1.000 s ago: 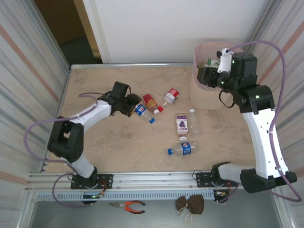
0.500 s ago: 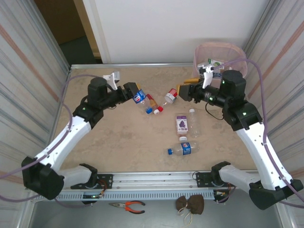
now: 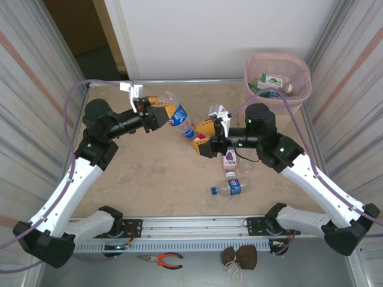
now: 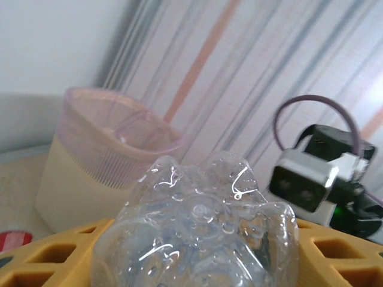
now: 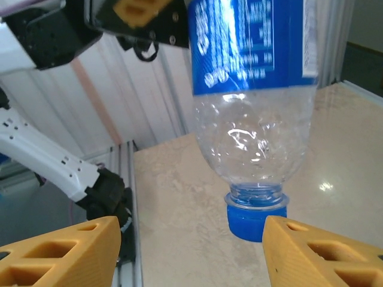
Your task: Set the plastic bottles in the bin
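Clearly one blue-labelled bottle (image 3: pixel 176 115) was off the bench (image 3: pixel 149 173), tilted cap-down in mid-air and clenched at its base by the left tool (image 3: pixel 161 113). It was well apart from the bin (image 3: pixel 299 66) in the far right corner, where a few bottles already lay. The right tool (image 3: pixel 202 139) hung released, jaws apart, high over the middle of the bench. A purple-labelled bottle (image 3: pixel 229 156) and a blue-capped bottle (image 3: pixel 231 187) lay nearer the arms. The step in hand looked like a handover. Next, the right tool would need to close on the bottle's cap end before the left let go.
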Available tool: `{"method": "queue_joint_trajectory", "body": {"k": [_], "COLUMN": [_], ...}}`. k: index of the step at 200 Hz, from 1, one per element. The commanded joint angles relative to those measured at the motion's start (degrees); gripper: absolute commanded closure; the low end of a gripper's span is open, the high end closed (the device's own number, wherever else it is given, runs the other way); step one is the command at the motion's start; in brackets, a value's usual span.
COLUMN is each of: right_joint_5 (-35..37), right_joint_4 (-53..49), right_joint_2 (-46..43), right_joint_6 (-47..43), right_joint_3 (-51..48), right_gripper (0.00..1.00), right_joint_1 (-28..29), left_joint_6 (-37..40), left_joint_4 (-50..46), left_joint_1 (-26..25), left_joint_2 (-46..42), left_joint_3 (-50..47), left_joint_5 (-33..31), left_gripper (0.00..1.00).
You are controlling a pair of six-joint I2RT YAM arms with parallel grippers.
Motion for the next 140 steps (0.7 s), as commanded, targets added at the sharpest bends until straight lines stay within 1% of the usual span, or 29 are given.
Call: {"method": "queue_joint_trajectory", "body": {"k": [1, 37, 65, 102, 140], "right_joint_5": [0.64, 3.07, 5.5, 3.48, 3.89], "right_joint_4": [2.05, 4.34, 5.4, 5.53, 5.45], "right_joint_2": [1.4, 2.12, 2.2, 2.84, 3.97], "right_joint_6": [-5.69, -6.3, -7.05, -6.96, -6.61], "right_joint_3": [0.0, -0.05, 0.08, 0.89, 2.23], "right_gripper": [0.38, 0.43, 0.43, 0.43, 0.48], "right_joint_1": [1.45, 1.93, 2.3, 2.85, 4.66], "left_joint_6": [1.5, 0.48, 0.87, 1.47, 2.23], "left_joint_4": [5.53, 6.11, 6.02, 5.91, 5.12], "left_joint_1": [0.28, 0.06, -0.49, -1.37, -2.09], "left_joint_2": [-1.25, -0.3, -0.42, -0.04, 0.45], "left_joint_3": [2.43, 4.44, 4.98, 5.59, 5.96], "left_joint_5": [5.37, 8.66, 9.13, 9.52, 9.39], "left_gripper": [0.43, 0.43, 0.43, 0.43, 0.43]}}
